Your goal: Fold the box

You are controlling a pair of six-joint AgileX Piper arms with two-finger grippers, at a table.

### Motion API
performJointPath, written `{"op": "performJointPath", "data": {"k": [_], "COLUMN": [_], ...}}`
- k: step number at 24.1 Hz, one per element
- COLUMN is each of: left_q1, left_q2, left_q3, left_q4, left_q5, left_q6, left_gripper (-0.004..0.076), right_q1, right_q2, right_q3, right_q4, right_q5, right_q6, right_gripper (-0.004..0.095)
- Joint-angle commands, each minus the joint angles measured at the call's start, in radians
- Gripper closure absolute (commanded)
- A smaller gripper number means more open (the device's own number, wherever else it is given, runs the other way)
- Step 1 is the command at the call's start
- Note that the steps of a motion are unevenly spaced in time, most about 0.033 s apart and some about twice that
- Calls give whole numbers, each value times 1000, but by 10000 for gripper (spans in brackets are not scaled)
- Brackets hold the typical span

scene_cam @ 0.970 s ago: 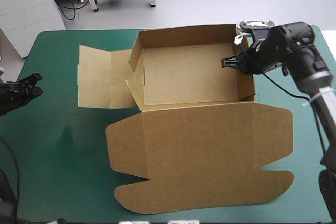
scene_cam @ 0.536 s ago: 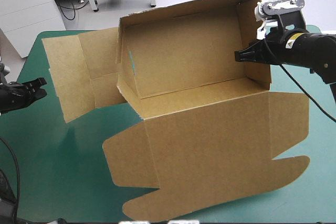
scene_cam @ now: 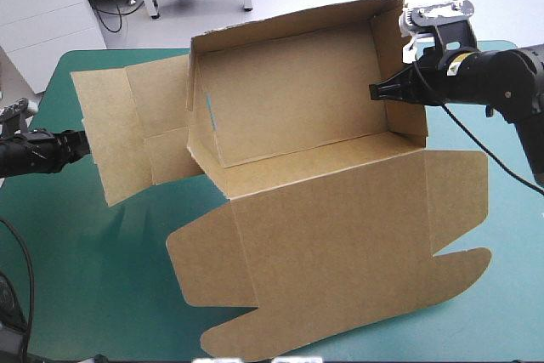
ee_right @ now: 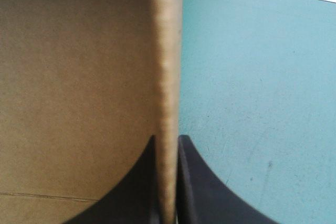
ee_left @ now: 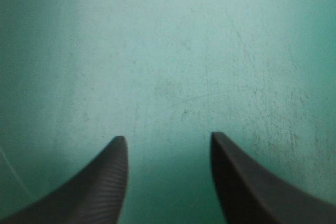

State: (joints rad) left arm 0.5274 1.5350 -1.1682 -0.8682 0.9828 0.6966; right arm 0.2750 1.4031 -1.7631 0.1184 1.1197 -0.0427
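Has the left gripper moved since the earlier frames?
Yes. The left gripper has come inward over the table, away from its left edge, toward the left flap of the box.

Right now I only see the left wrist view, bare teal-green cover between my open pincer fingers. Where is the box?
Observer: The box is right of your left pincer, its tray tilted up off the table.
Operator: What holds it?
Observer: The right pincer, shut on the tray's right end wall.
Operator: Am I touching it?
Observer: Cannot tell; your tip is at the edge of the box's unfolded left flap.
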Motion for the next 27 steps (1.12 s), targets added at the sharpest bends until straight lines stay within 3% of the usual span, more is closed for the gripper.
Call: {"op": "performJointPath", "data": {"k": [1,5,13,27], "left_q1": [-26,-88,-328,-332], "left_q2": [-42,-42,-42,-42], "left_q3": [-25,-25,-25,-27], "left_q4": [-27,-73,-168,-530], "left_q5": [6,44,1,261], "left_q6": [-13,-15,-41,154], "left_gripper": [125,125,223,223], "right_q1": [-3,-3,-3,-5], "right_q2": [-19,8,60,102], "right_q3": [-31,-31,-31,-31], "right_q4": [44,90,145,57], "right_q5": [-70,-86,-120,-128], "right_q6": [5,2,-2,21], "right_gripper": [929,928,930,930]}}
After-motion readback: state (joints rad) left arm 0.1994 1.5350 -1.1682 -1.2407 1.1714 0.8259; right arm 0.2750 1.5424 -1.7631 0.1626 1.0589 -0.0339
